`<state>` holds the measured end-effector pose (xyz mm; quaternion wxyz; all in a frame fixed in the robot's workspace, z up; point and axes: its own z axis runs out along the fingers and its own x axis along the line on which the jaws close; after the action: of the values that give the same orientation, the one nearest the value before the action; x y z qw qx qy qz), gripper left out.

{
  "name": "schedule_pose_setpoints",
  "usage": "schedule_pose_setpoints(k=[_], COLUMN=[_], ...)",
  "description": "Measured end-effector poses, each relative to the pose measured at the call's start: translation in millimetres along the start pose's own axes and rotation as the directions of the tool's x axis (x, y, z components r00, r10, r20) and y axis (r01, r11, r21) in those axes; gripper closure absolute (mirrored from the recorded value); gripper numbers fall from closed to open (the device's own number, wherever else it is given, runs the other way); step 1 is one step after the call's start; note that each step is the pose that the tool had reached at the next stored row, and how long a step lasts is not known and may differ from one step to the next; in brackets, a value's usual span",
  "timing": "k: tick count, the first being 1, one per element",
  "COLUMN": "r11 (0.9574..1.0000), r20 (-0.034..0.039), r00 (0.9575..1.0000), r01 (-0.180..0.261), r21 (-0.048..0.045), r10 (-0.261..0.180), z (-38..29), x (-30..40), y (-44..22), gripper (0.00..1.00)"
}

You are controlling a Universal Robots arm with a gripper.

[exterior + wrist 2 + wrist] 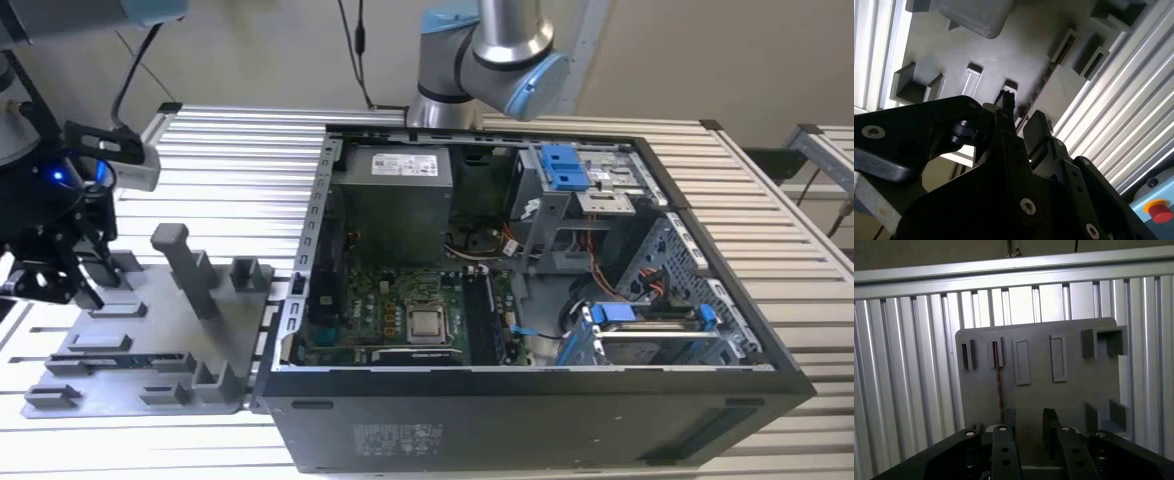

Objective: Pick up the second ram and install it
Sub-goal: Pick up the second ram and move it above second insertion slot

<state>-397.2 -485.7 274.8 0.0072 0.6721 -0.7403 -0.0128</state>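
1. In the exterior view, my gripper (51, 275) hung low over the grey fixture plate (160, 335) on the slatted bench (227, 150). The open computer case (534, 420) stood well apart from it, beyond the plate.
2. In the second wrist view, my gripper (1023, 114) stood open, its fingers (1036, 127) parted with nothing between them. The second ram (1046, 82), a thin dark stick, sat on edge in a slot of the plate and ran away from just beside my fingertips.
3. In the first wrist view, my gripper (1026, 427) was parted over bare plate (1079, 395). The ram (999, 380) ran straight ahead from beside one finger, not between the two.
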Motion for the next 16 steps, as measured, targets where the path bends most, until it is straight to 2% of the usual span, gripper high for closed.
schedule_pose_setpoints(k=[4, 10, 16], r11=[1.0, 1.0, 1.0], r20=[0.0002, 0.0, 0.0005], r00=[1.0, 1.0, 1.0], r01=[0.0, 0.0, 0.0], r21=[0.0001, 0.0005, 0.0067], r10=[0.0, 0.0, 0.0], z=[5.0, 5.7, 10.8], x=[4.7, 4.9, 4.9], y=[0.9, 1.0, 0.9], gripper=[0.64, 0.64, 0.64])
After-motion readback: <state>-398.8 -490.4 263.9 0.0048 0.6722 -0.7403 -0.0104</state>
